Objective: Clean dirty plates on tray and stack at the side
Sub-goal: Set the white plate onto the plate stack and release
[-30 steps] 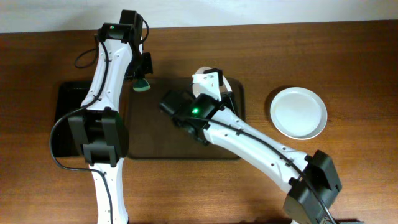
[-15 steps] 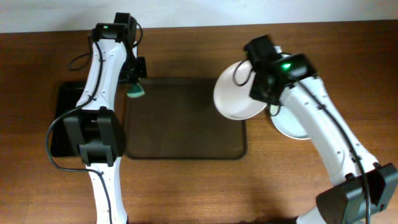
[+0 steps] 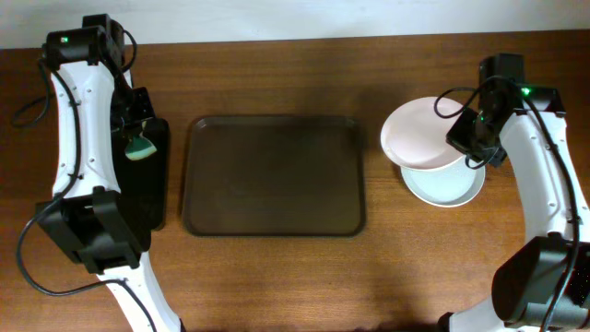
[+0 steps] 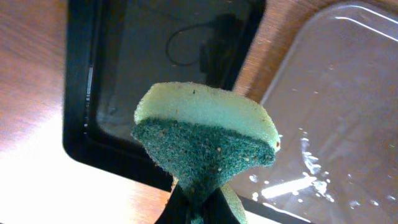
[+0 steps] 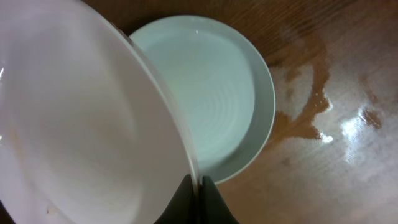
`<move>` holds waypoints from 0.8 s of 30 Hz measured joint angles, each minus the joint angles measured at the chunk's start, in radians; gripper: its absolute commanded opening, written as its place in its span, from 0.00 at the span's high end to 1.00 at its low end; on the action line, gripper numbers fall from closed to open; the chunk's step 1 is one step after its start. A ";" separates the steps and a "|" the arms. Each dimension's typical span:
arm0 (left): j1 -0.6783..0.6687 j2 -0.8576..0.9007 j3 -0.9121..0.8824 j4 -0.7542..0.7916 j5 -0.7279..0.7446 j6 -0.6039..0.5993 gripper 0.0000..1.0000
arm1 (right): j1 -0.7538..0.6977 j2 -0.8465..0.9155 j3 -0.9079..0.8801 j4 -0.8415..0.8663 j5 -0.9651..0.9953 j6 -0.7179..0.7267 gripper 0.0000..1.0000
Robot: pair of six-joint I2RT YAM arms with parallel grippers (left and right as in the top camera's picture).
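No plates seen on tray (image 3: 277, 217); one plate (image 3: 452, 192) laid on desk (image 3: 277, 277); second plate (image 3: 419, 138) gripped by right hand (image 5: 198, 193) above it, unplaced; sponge (image 4: 205, 143) clenched by left hand (image 4: 196, 206).

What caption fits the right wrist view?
Right gripper holds a plate by its rim, tilted above a second plate on the wet table.

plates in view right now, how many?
2. The held plate is tilted in the right gripper, partly over the flat plate on the table, right of the tray. Another could hide under the flat plate.
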 measured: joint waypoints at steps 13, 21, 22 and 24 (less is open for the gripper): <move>0.105 0.002 -0.383 0.281 -0.049 0.000 0.99 | -0.081 -0.001 -0.099 0.035 -0.035 -0.029 0.96; 0.103 0.002 -0.481 0.410 -0.044 -0.002 0.39 | -0.171 -0.001 -0.208 0.089 -0.035 -0.035 0.96; 0.103 0.002 -0.488 0.412 -0.045 0.008 0.18 | -0.172 -0.001 -0.208 0.092 -0.035 -0.039 0.96; 0.103 0.002 -0.492 0.420 -0.044 0.006 0.01 | -0.172 -0.001 -0.208 0.105 -0.044 -0.054 0.96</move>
